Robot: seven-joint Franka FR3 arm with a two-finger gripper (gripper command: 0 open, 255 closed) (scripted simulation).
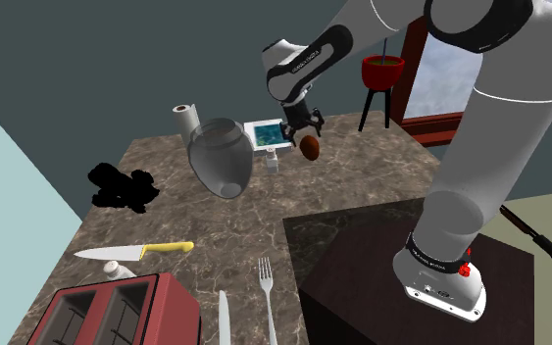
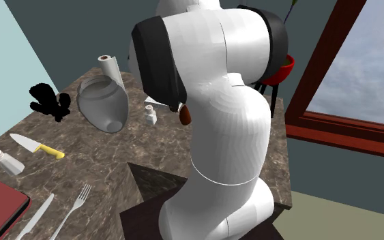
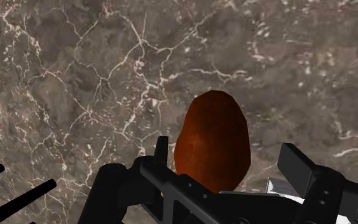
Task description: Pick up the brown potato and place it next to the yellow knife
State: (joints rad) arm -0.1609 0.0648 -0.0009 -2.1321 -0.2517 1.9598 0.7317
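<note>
Wrist view is showing the brown potato (image 3: 212,140) standing between the gripper's (image 3: 227,147) 2 black fingers (image 3: 161,156). The fingers are partly closed and are clasping the potato low on its body, so most of it is poking out past their tips. That grip is leaving the rounded far end free, which should suit setting it down end first.

The potato is looking reddish brown, egg-shaped and smooth. It is brighter and more orange along 1 flank and darker toward the fingers. It will probably roll if it is released on its side.

From the shoulder view the potato (image 1: 310,148) is hanging just under the gripper (image 1: 303,132) near the far edge of the marble counter (image 1: 362,176). It appears to be lifted clear of the stone, so the pick looks done and the carry is the step in hand. In the second exterior view only a sliver of the potato (image 2: 184,116) is peeking out beside the arm.

A small white shaker (image 1: 272,162) is standing near it, and a grey jar (image 1: 220,157) is leaning between it and the goal. The yellow knife (image 1: 136,252) is lying well apart, toward the near side of the counter beside a red toaster (image 1: 117,309), with a fork (image 1: 267,284) nearby. The path will likely need to be passing over or around the jar.
</note>
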